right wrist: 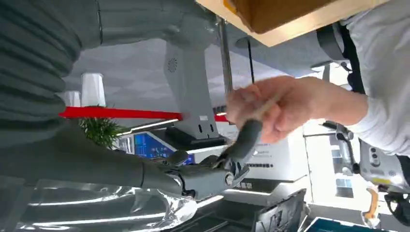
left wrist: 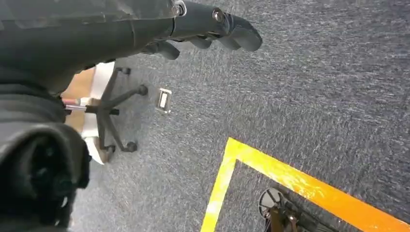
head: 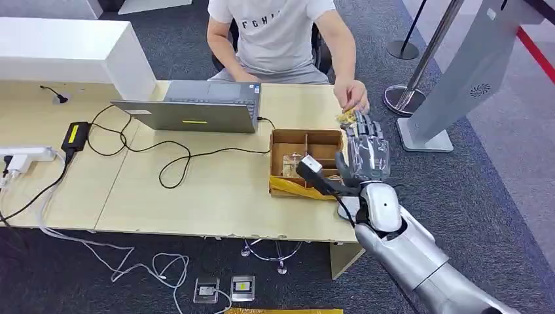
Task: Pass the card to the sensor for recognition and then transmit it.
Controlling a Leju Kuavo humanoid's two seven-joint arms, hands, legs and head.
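At the table's right edge my right hand (head: 367, 148) reaches out with its fingers stretched straight toward a seated person's hand (head: 353, 97). A thin yellowish card (head: 347, 117) sits between that hand and my fingertips. In the right wrist view the person's fingers (right wrist: 285, 107) pinch the card (right wrist: 265, 108) while one of my dark fingers (right wrist: 245, 139) points up at it; my thumb lies well apart. My right wrist's black camera (head: 310, 167) with a white top juts over the wooden box (head: 305, 136). My left hand (left wrist: 212, 24) hangs over the carpet and holds nothing.
A grey laptop (head: 196, 108) with black cables, a power brick (head: 75, 135) and a power strip (head: 26, 155) lie left of the box. A grey kiosk (head: 468, 75) and stanchion posts (head: 404, 97) stand to the right. A chair base (left wrist: 114, 115) and yellow floor tape (left wrist: 290, 179) are below.
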